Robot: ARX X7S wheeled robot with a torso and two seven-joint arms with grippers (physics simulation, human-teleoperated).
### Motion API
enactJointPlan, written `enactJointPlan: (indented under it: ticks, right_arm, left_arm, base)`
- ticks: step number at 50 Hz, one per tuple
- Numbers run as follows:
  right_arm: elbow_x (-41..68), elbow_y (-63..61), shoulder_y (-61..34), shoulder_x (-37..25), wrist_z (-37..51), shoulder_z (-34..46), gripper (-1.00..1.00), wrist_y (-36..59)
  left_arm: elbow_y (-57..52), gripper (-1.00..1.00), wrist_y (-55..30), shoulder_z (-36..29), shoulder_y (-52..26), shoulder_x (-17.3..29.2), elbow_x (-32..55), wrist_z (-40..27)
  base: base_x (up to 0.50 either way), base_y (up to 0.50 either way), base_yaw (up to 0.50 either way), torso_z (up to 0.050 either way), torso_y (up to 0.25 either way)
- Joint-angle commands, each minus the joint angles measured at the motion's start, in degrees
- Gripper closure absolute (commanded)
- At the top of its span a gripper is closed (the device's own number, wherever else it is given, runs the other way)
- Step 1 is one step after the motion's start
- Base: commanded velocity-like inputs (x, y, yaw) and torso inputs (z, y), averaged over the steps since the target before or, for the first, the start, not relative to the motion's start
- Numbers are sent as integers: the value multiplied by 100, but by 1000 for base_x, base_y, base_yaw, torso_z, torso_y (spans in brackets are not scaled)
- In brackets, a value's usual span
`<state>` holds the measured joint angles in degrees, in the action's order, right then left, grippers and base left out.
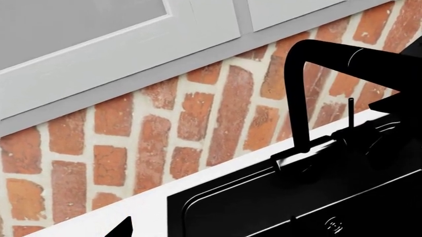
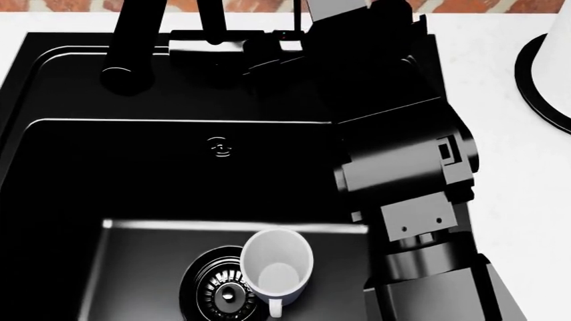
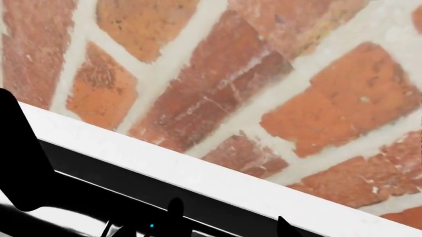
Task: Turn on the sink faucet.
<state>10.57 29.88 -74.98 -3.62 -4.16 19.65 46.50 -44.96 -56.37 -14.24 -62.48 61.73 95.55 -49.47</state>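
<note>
While the right arm (image 2: 402, 167) reaches across the right side of the sink (image 2: 53, 87) toward the counter's back edge, its gripper end is lost in black-on-black near the faucet (image 2: 210, 47) base, so I cannot tell whether its fingers are spread or closed. Faucet sits at the back rim of the sink, against the brick wall (image 1: 197, 118); spout (image 2: 134, 47) angles out over the basin toward the left, round nozzle over the stepped rim. From the left wrist camera, the thin lever (image 1: 351, 116) stands upright beside the spout's riser (image 1: 300, 98), with a dark arm part just beside it; contact unclear. Left gripper barely shows, only a black tip at the frame edge, state unknown. White cup (image 2: 278, 267) rests in the basin, touching the metal drain strainer (image 2: 223, 291). Small overflow fitting (image 2: 218, 146) on the back wall of the basin. A white, black-rimmed object (image 2: 544, 73) stands on the counter (image 2: 526, 200) near the right edge.
</note>
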Motion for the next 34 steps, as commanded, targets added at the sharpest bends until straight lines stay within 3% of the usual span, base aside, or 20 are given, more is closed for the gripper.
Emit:
enactJointPlan:
  ticks: [1, 34]
  right_arm:
    - [-29, -86, -7, -191, 207, -170, -100, -53]
    - [499, -1948, 1021, -961, 910, -1392, -100, 660]
  left_arm:
    - [-36, -100, 54, 24, 130, 31, -26, 22]
    - [-104, -100, 159, 48, 493, 58, -264, 118]
  base:
    - [0, 0, 0, 0, 0]
    - [0, 0, 0, 0, 0]
